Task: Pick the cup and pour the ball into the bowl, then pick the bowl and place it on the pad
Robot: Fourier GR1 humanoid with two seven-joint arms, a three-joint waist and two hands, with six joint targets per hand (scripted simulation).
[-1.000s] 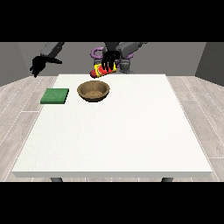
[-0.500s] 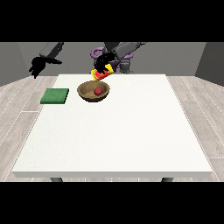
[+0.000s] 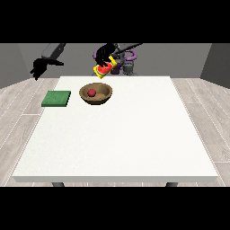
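We see the bowl [image 3: 95,94] and the pad [image 3: 56,99] near the table's [image 3: 134,134] far edge. The tilted cup [image 3: 104,68] hangs above the bowl.

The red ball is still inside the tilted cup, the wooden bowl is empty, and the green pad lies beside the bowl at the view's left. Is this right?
Not quite. The front view shows the red ball lying in the wooden bowl, so the bowl is not empty. The rest holds: the cup is tilted in the hand at the view's right, and the green pad lies beside the bowl at the view's left.
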